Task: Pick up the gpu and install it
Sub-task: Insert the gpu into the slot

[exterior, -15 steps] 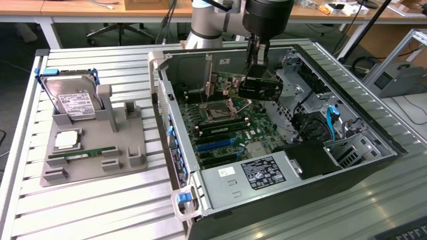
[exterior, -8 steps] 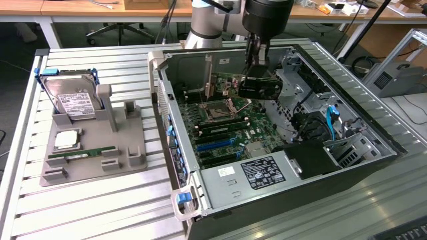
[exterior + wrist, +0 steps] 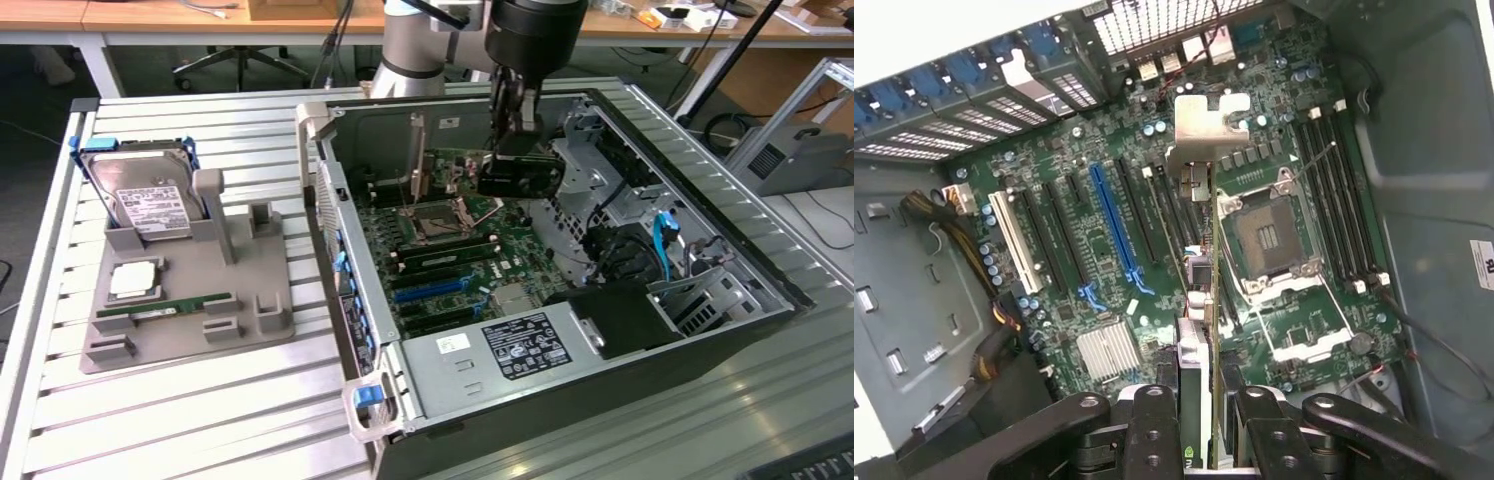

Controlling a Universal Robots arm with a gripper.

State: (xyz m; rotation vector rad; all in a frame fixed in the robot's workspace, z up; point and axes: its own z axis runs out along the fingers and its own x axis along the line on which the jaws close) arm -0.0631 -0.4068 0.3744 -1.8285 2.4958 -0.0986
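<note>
Oblique overview; wrist close above motherboard (image 3: 1082, 262)

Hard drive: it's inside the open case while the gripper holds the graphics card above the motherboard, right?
No. The exterior view shows the hard drive on the grey stand outside the case. The gripper does hold the graphics card above the motherboard.

Robotics lab — robot arm (image 3: 407, 50), slatted metal bench (image 3: 200, 420), open computer case (image 3: 441, 375) — wooden desks (image 3: 160, 20) behind

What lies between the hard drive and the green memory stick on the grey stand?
In the exterior view, a square silver chip lies between hard drive and memory stick.
</note>
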